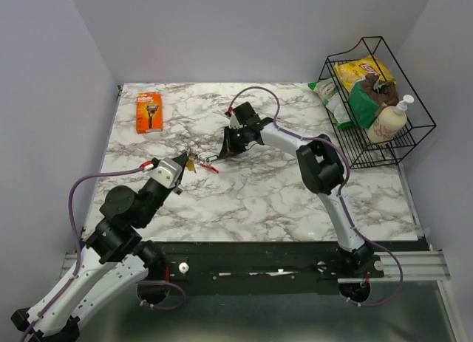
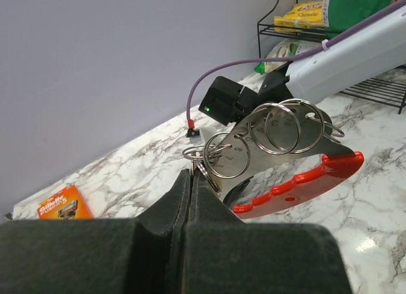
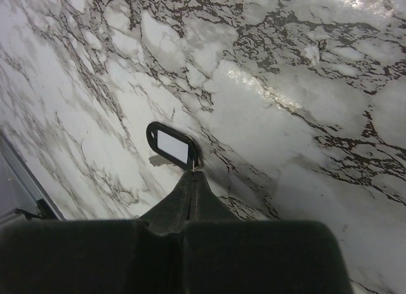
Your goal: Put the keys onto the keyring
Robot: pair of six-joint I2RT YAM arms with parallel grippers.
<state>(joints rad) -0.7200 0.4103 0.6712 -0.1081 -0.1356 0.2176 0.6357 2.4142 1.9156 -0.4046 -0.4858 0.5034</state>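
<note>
Desk (image 1: 259,194): marble, both my arms reach over its mid-left part. My left jaws are clamped tight on a split ring of the keys (image 2: 273,141). The bunch is held up off the desk w/ its rings and red tag (image 2: 298,180) fanned toward the right arm (image 2: 355,59), prob. so a ring is presented and reachable. My right jaws are closed too, tips down at the desk on the near end of the keyring (image 3: 170,144), a small black oblong lying flat near the bunch, not touching it. Looks like an edge pinch, to lift it w/o covering the loop. Grip depth: can't tell. Keys and keyring not joined yet.
</note>
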